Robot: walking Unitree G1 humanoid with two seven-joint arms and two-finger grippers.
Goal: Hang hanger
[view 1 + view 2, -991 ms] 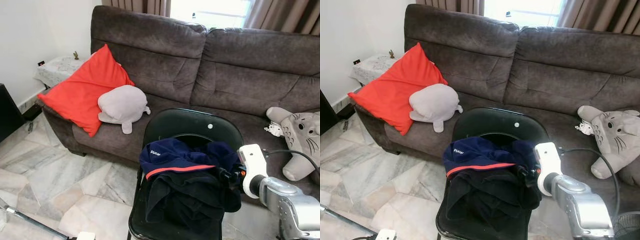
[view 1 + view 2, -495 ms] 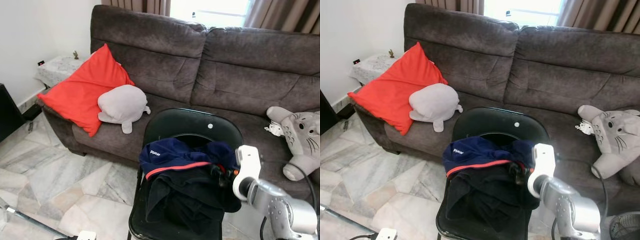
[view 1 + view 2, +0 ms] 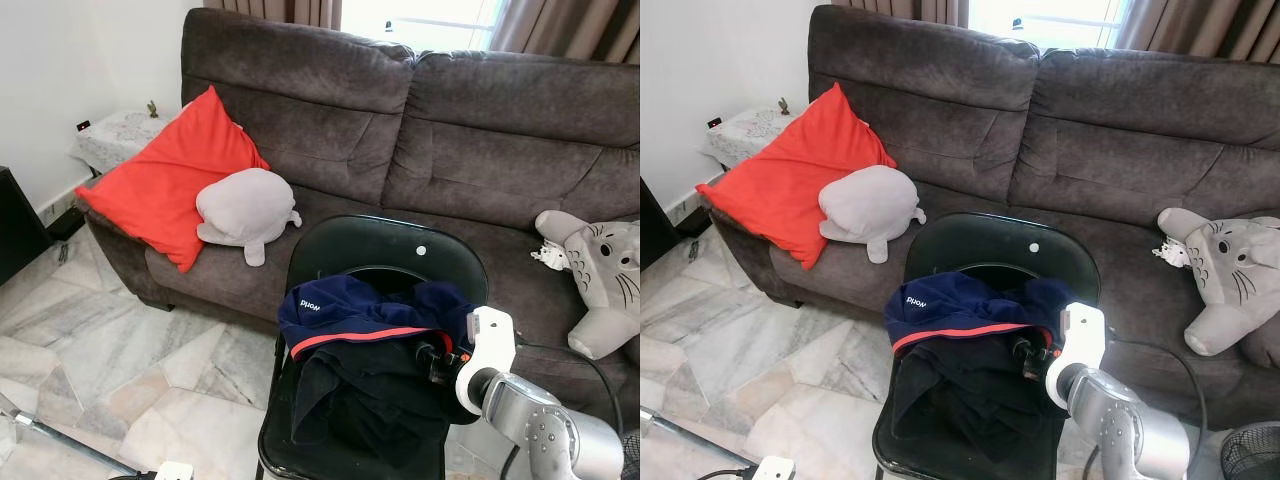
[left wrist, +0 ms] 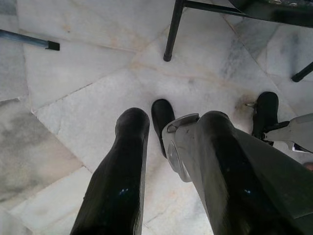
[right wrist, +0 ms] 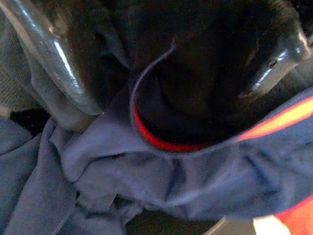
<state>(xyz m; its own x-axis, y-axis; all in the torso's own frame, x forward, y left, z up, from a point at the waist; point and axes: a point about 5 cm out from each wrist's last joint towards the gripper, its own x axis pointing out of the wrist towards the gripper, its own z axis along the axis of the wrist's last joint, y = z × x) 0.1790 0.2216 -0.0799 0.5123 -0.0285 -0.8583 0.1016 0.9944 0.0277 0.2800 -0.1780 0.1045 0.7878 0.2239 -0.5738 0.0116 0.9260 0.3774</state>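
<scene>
My left gripper [image 4: 161, 161] hangs idle, fingers spread, above the marble floor [image 4: 73, 73]. On the black plastic chair [image 3: 385, 250], my right gripper [image 3: 432, 358] pushes, fingers spread, into the navy red-trimmed garment [image 3: 345, 315]. No hanger visible, possibly buried; hanging remains undone.

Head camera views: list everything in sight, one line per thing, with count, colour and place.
sofa: one, dark grey-brown, along the back.
cushion: one, red, sofa's left end.
round plush: one, pale grey, against the cushion.
cat plush: one, grey, sofa's right end.
chair: one, black, before the sofa.
clothes: one heap, navy with red trim and black, on the chair seat.
side table: one, pale cloth cover, left of the sofa.
floor: pale marble tiles.
right gripper: black jaws spread, pushed into the clothes.
left gripper: black, hanging over the floor.
</scene>
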